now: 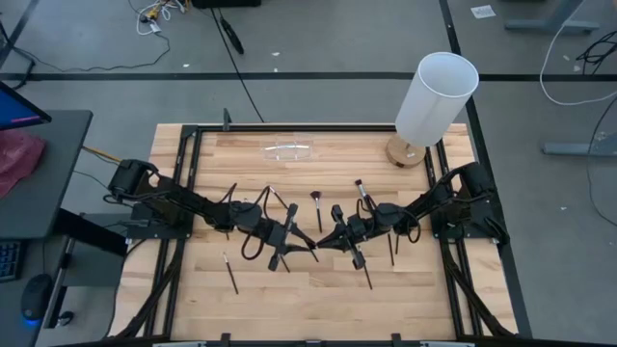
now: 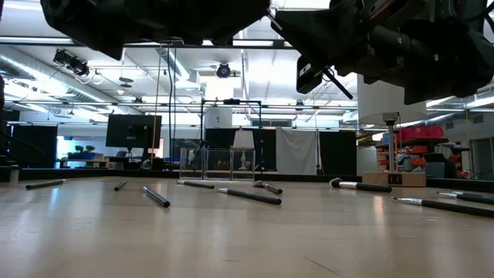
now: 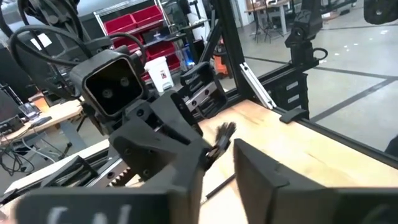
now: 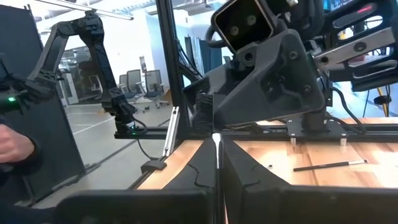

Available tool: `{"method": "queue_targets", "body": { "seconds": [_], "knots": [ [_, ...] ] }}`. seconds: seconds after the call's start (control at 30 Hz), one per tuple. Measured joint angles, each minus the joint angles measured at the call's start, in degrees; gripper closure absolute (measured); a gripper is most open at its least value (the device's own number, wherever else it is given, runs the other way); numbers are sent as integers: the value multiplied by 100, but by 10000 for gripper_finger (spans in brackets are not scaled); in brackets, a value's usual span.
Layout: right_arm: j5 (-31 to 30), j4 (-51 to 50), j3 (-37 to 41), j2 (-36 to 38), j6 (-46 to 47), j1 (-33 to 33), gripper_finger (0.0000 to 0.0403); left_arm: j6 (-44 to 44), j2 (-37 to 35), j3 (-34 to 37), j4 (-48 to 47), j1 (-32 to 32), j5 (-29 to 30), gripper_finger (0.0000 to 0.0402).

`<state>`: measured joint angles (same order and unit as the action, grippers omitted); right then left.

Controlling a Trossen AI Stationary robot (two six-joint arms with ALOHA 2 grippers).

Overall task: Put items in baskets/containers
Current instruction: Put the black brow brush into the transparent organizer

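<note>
High view shows both arms reaching inward so that the left gripper (image 1: 292, 236) and the right gripper (image 1: 328, 238) meet nose to nose above the middle of the wooden table (image 1: 308, 289). In the right wrist view the right gripper's (image 4: 217, 163) dark fingers (image 4: 245, 171) are pressed close around a slim makeup brush (image 4: 216, 152), its thin pale handle standing upright in the narrow slot between them, with dark bristles just above against the left arm's wrist housing. In the left wrist view the left gripper's (image 3: 214, 171) fingers (image 3: 261, 171) stand apart with a clear gap, and a dark bristle tuft shows just beyond them beside the right arm's camera block; I cannot tell whether those fingers touch anything. The clear organiser box (image 1: 289, 149) sits near the far edge of the table, well apart from both grippers, and the low view shows it as a see-through case (image 2: 222, 161) in the background. Loose brushes lie scattered on the wood: one with a reddish tuft (image 1: 317, 207) between the box and the grippers, one (image 1: 231, 273) near the left arm, another (image 1: 362, 193) by the right arm. A tall white cylinder (image 1: 436, 96) on a round wooden base stands at the far right corner.
</note>
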<state>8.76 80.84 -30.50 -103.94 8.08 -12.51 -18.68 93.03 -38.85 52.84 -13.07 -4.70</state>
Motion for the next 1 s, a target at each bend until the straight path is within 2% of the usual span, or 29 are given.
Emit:
{"method": "queue_targets", "body": {
  "seconds": [0.17,0.43,0.57,0.73,0.87,1.0],
  "knots": [
    [12,-20,0,0,7,-1,398,0,2,0,7,5,-149,386],
    [-13,-256,-9,0,64,4,383,321,11,0,-51,7,-246,390],
    [33,-757,-7,11,282,124,364,633,-58,13,-291,3,-220,391],
    [-116,-1810,9,-7,520,396,321,1231,-602,-2,-1372,-14,440,391],
    [-205,-2376,7,-4,525,522,290,1644,-1320,4,-2402,82,1373,391],
    [-526,-2391,7,-4,356,531,273,2027,-2127,2,-3460,447,2287,391]
  ]
}}
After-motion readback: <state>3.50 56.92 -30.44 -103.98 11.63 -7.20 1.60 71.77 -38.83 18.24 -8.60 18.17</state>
